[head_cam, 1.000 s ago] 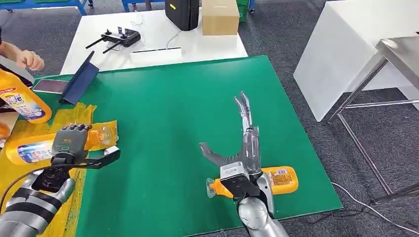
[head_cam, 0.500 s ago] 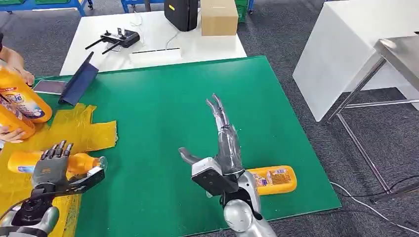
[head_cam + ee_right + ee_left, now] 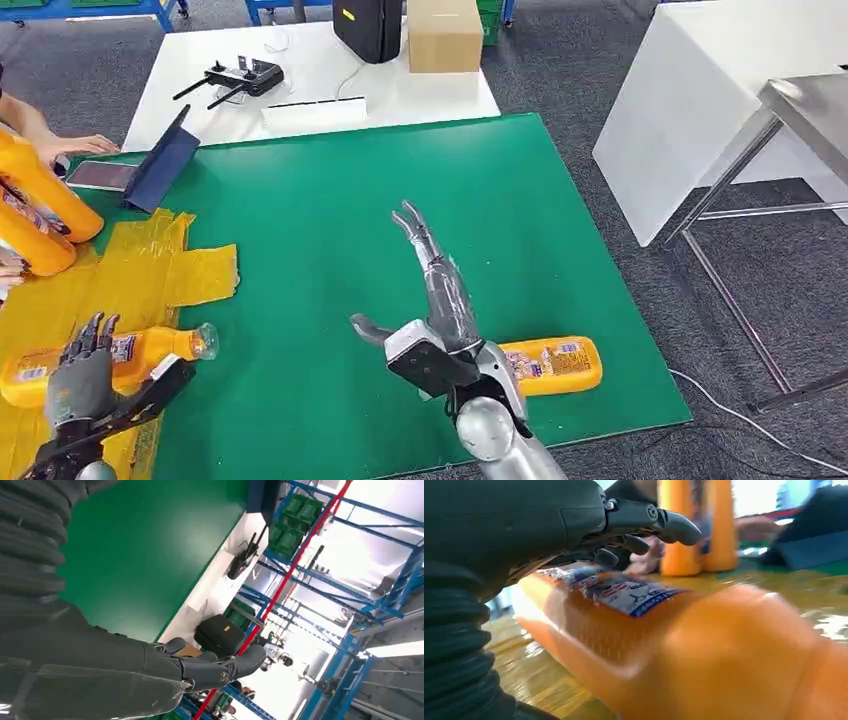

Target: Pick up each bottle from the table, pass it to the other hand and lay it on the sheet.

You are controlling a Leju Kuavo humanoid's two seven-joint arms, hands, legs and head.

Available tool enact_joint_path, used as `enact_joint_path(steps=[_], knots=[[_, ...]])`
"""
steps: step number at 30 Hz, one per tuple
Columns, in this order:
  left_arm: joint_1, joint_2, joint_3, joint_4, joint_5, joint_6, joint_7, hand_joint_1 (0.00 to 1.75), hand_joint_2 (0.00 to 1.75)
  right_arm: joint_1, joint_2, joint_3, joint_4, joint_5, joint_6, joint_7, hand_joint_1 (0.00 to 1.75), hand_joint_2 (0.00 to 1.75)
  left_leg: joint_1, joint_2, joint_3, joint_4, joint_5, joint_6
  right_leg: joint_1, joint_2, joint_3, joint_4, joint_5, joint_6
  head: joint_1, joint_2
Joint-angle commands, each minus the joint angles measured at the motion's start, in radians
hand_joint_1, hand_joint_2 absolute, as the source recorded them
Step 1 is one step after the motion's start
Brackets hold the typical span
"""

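One bottle now lies on the yellow sheet, moved nearer vs 1 s ago. Left robot hand sits over it, fingers straight, grip looks released. Right robot hand spread, empty, shifted left above worktop. 2nd bottle waits by worktop's near edge; prob. next pick.

Orange bottles flat; yellow sheet.

left robot hand fingers apart | right robot hand flat, fingers extended
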State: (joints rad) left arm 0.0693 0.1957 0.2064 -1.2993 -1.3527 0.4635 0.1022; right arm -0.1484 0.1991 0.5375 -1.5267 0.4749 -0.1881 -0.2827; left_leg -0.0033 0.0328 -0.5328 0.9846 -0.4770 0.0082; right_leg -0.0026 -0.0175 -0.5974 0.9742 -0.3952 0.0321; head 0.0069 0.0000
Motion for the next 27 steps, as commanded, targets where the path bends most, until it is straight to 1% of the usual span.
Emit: enact_joint_path(steps=[1, 2, 4, 5, 8, 9, 11, 12, 13, 15, 18, 19, 20, 21, 22, 23, 24, 25, 26, 27], knots=[[-0.004, -0.091, 0.089, 0.013, 0.004, 0.002, -0.011, 0.00, 1.75, -0.044, -0.036, -0.015, 0.063, -0.005, 0.005, -0.003, 0.00, 1.75, 0.001, -0.004, 0.003, -0.001, -0.001, -0.001, 0.001, 0.000, 0.003, -0.002, -0.001, 0.000, 0.000, 0.000], [-0.004, -0.096, 0.095, 0.010, 0.020, 0.011, -0.024, 0.00, 1.75, -0.044, -0.037, -0.014, 0.063, -0.005, 0.005, -0.003, 0.00, 1.75, 0.001, -0.005, 0.004, -0.001, -0.001, -0.001, 0.001, 0.000, 0.005, -0.001, -0.001, 0.000, 0.000, 0.000], [0.007, -0.148, 0.158, 0.000, 0.094, 0.136, -0.119, 0.00, 1.75, -0.037, -0.046, -0.017, 0.080, -0.007, -0.001, 0.001, 0.00, 1.75, 0.001, -0.002, 0.002, -0.001, 0.000, 0.000, 0.001, 0.000, 0.003, -0.001, 0.000, 0.000, 0.000, 0.000], [0.016, -0.168, 0.173, -0.014, 0.101, 0.163, -0.144, 0.00, 1.75, -0.027, -0.049, -0.018, 0.080, -0.004, -0.010, -0.002, 0.00, 1.75, 0.002, -0.003, 0.004, -0.001, -0.001, -0.001, 0.001, 0.001, 0.004, -0.002, 0.000, 0.000, 0.000, 0.000], [0.042, -0.220, 0.182, -0.085, 0.139, 0.234, -0.216, 0.00, 1.75, 0.008, -0.064, -0.004, 0.063, 0.038, -0.044, 0.002, 0.00, 1.75, 0.002, -0.004, 0.004, -0.001, -0.001, 0.000, 0.001, 0.000, 0.005, -0.003, -0.001, 0.000, 0.000, 0.000], [0.050, -0.233, 0.181, -0.120, 0.154, 0.235, -0.241, 0.00, 1.75, 0.016, -0.066, 0.000, 0.060, 0.060, -0.058, 0.012, 0.00, 1.75, 0.002, -0.005, 0.004, -0.001, -0.001, 0.000, 0.001, -0.001, 0.006, -0.003, -0.001, 0.001, 0.000, 0.000], [0.080, -0.279, 0.185, -0.214, 0.248, 0.235, -0.321, 0.00, 1.75, 0.038, -0.077, 0.015, 0.041, 0.142, -0.103, 0.044, 0.00, 1.75, 0.002, -0.006, 0.004, -0.001, -0.002, 0.000, 0.002, -0.001, 0.006, -0.003, -0.002, 0.001, 0.000, 0.000], [0.093, -0.288, 0.178, -0.240, 0.285, 0.235, -0.341, 0.00, 1.75, 0.048, -0.080, 0.019, 0.032, 0.178, -0.120, 0.058, 0.00, 1.75, 0.002, -0.004, 0.002, 0.000, -0.001, 0.000, 0.002, -0.001, 0.003, -0.002, -0.001, 0.001, 0.000, 0.000], [0.115, -0.299, 0.157, -0.292, 0.327, 0.233, -0.369, 0.00, 1.75, 0.063, -0.087, 0.023, 0.018, 0.233, -0.144, 0.080, 0.00, 1.75, 0.003, -0.007, 0.005, 0.000, -0.003, 0.000, 0.003, -0.001, 0.007, -0.002, -0.003, 0.001, 0.000, 0.000], [0.138, -0.299, 0.093, -0.362, 0.476, 0.170, -0.429, 0.00, 1.75, 0.092, -0.097, 0.019, -0.011, 0.300, -0.183, 0.107, 0.00, 1.75, 0.003, -0.006, 0.003, 0.001, -0.003, 0.000, 0.002, -0.001, 0.005, -0.002, -0.003, 0.001, 0.000, 0.000], [0.138, -0.299, 0.093, -0.362, 0.476, 0.170, -0.429, 0.00, 1.75, 0.092, -0.097, 0.019, -0.011, 0.300, -0.183, 0.107, 0.00, 1.75, 0.003, -0.006, 0.003, 0.001, -0.003, 0.000, 0.002, -0.001, 0.005, -0.002, -0.003, 0.001, 0.000, 0.000], [0.139, -0.292, 0.075, -0.370, 0.511, 0.140, -0.443, 0.00, 1.75, 0.103, -0.099, 0.013, -0.019, 0.323, -0.197, 0.119, 0.00, 1.75, 0.002, -0.004, 0.001, 0.000, -0.002, 0.000, 0.002, -0.001, 0.003, -0.001, -0.001, 0.001, 0.000, 0.000], [0.154, -0.308, -0.018, -0.447, 0.587, 0.050, -0.443, 0.00, 1.75, 0.174, -0.135, -0.008, -0.089, 0.408, -0.240, 0.144, 0.00, 1.75, 0.002, -0.009, 0.002, 0.001, -0.003, 0.000, 0.002, -0.005, 0.005, -0.001, -0.003, 0.001, 0.000, 0.000], [0.154, -0.308, -0.018, -0.447, 0.587, 0.050, -0.443, 0.00, 1.75, 0.174, -0.135, -0.008, -0.089, 0.408, -0.240, 0.144, 0.00, 1.75, 0.002, -0.008, 0.002, 0.001, -0.003, 0.000, 0.002, -0.004, 0.004, -0.001, -0.003, 0.001, 0.000, 0.000], [0.154, -0.308, -0.018, -0.447, 0.587, 0.050, -0.443, 0.00, 1.75, 0.174, -0.135, -0.008, -0.089, 0.408, -0.240, 0.144, 0.00, 1.75, 0.002, -0.010, 0.001, 0.001, -0.002, 0.000, 0.002, -0.006, 0.004, -0.002, -0.003, 0.001, 0.000, 0.000], [0.159, -0.305, -0.014, -0.444, 0.587, 0.053, -0.445, 0.00, 1.75, 0.171, -0.133, -0.008, -0.088, 0.408, -0.238, 0.144, 0.00, 1.75, 0.002, -0.010, 0.002, 0.001, -0.002, 0.000, 0.002, -0.005, 0.004, -0.002, -0.003, 0.001, 0.000, 0.000], [0.159, -0.305, -0.014, -0.444, 0.587, 0.053, -0.445, 0.00, 1.75, 0.171, -0.133, -0.008, -0.088, 0.408, -0.238, 0.144, 0.00, 1.75, 0.001, -0.006, 0.000, 0.001, -0.002, 0.000, 0.001, -0.003, 0.002, -0.002, -0.001, 0.001, 0.000, 0.000], [0.157, -0.302, -0.011, -0.439, 0.588, 0.054, -0.445, 0.00, 1.75, 0.167, -0.130, -0.008, -0.084, 0.408, -0.236, 0.144, 0.00, 1.75, 0.001, -0.006, 0.001, 0.001, -0.003, 0.000, 0.002, -0.001, 0.003, -0.002, -0.002, 0.001, 0.000, 0.000], [0.157, -0.302, -0.011, -0.439, 0.588, 0.054, -0.445, 0.00, 1.75, 0.167, -0.130, -0.008, -0.084, 0.408, -0.236, 0.144, 0.00, 1.75, 0.001, -0.003, 0.000, 0.000, -0.002, 0.000, 0.001, -0.002, 0.001, -0.002, -0.001, 0.000, 0.000, 0.000], [0.157, -0.302, -0.011, -0.439, 0.588, 0.054, -0.445, 0.00, 1.75, 0.167, -0.130, -0.008, -0.084, 0.408, -0.236, 0.144, 0.00, 1.75, 0.001, -0.004, 0.001, 0.000, -0.003, 0.000, 0.001, -0.001, 0.003, -0.002, -0.001, 0.000, 0.000, 0.000]])
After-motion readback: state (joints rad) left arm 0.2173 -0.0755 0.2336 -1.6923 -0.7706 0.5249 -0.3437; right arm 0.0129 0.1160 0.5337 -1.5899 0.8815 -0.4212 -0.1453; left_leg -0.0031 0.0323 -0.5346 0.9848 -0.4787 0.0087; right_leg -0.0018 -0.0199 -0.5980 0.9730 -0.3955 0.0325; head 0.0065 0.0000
